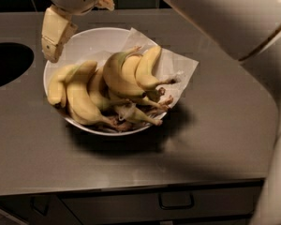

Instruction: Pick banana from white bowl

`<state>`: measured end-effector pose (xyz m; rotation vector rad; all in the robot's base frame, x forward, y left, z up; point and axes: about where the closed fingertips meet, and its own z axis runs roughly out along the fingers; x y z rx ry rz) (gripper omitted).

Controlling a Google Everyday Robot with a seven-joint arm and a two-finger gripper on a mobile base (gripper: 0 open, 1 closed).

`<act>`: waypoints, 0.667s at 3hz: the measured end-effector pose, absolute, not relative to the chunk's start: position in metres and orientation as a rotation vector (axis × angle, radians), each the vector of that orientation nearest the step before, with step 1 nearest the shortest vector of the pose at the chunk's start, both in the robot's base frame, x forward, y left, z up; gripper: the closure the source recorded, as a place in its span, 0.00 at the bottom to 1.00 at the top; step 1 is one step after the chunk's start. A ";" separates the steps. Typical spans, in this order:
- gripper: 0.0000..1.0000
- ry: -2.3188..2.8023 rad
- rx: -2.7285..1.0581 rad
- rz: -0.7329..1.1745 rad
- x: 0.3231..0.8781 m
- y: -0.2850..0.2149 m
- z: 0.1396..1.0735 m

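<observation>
Pincer (73,23) over white bowl (91,39), banana (114,74) inside

Clear above white bowl (91,39) back-left, beside gripper (65,18); blocked centre and right by piled bananas (117,83), paper liner (178,67).

Pincer (61,25) upper left, pointing down; arm (215,18) from right.

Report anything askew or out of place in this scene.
The crumpled white paper liner juts past the right rim of the wide white bowl, over the grey counter. The yellow bananas lie heaped unevenly. The cream gripper hangs over the bowl's upper-left rim.
</observation>
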<state>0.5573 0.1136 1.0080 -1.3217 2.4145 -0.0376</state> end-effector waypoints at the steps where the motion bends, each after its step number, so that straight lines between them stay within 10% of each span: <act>1: 0.00 2.448 -1.285 -0.049 0.536 0.090 1.013; 2: 0.00 2.460 -1.278 -0.032 0.520 0.077 1.010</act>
